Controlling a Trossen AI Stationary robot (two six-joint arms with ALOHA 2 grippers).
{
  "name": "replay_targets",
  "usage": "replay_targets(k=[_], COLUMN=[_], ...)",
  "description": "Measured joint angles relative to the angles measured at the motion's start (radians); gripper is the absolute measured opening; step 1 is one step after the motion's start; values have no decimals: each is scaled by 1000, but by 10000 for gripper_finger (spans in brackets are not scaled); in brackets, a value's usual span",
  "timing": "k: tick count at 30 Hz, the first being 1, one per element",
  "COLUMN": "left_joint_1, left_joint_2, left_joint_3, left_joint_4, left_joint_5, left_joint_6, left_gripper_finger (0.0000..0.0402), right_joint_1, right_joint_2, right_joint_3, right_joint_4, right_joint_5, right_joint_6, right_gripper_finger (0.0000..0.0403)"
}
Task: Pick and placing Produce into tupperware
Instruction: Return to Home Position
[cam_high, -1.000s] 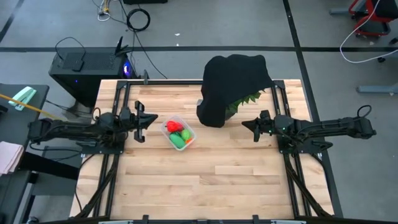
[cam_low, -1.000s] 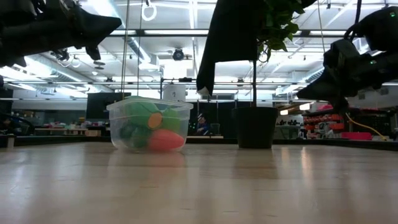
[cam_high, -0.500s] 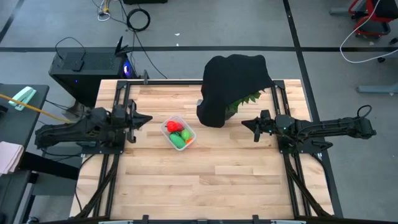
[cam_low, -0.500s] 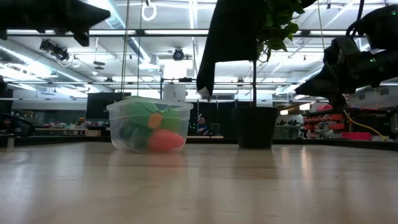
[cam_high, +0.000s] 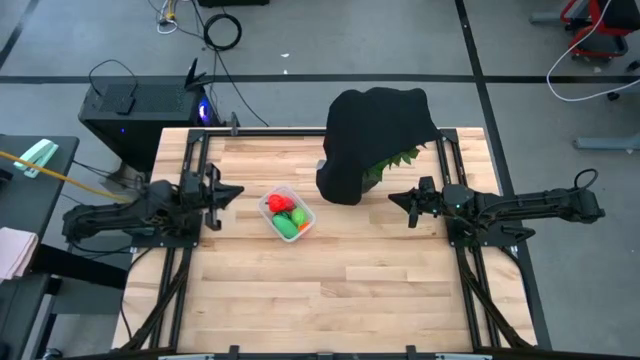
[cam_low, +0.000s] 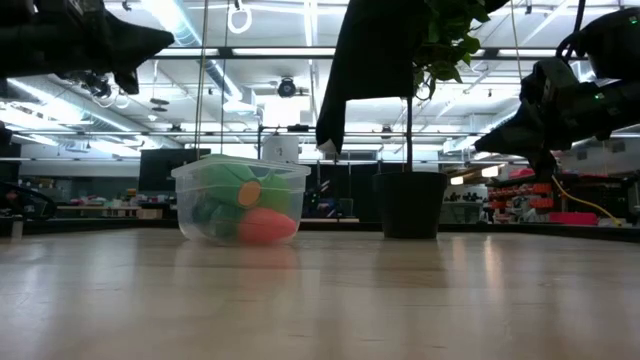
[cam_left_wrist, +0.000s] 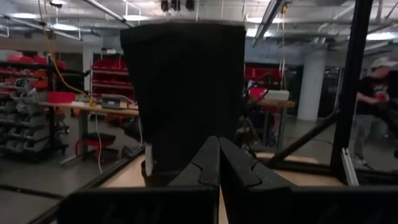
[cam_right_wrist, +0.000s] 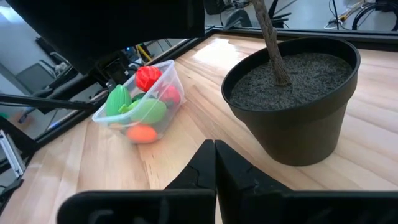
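Note:
The clear tupperware (cam_high: 287, 213) stands on the wooden table, left of the middle. Inside it lies the produce: a red piece (cam_right_wrist: 148, 78), green pieces (cam_right_wrist: 148, 111) and an orange one (cam_right_wrist: 142, 133). The low view shows the box (cam_low: 240, 200) resting on its base. My left gripper (cam_high: 238, 190) hovers shut above the table's left edge, to the left of the box, holding nothing. My right gripper (cam_high: 392, 198) hovers shut at the right, pointing toward the box, also with nothing in it. The fingers meet in both wrist views: left gripper (cam_left_wrist: 219, 142), right gripper (cam_right_wrist: 214, 144).
A potted plant stands at the far middle of the table in a black pot (cam_right_wrist: 292, 106), with a black cloth (cam_high: 375, 140) draped over it. Black frame rails (cam_high: 190, 160) run along both sides of the table. A person (cam_left_wrist: 376, 93) stands beyond the table in the left wrist view.
My left gripper has drawn back toward the table's left edge, away from the tupperware, and stays shut. The box and its produce have not moved.

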Motion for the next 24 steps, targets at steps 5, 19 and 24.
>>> replay_targets(k=[5,19,24], left_joint_1=[0,-6,-29], left_joint_2=[0,0,-22], left_joint_3=[-22,-47,-64], left_joint_4=[17,54,10], left_joint_5=[-10,-33,-37], left_joint_6=[12,11,-13], left_gripper_finger=[3,3,3], right_joint_1=[0,0,0], right_joint_2=[0,0,0], right_joint_3=[0,0,0], right_joint_4=[4,39,44], right_joint_5=[0,0,0], right_joint_6=[0,-7,-22], right_gripper_finger=[2,3,2])
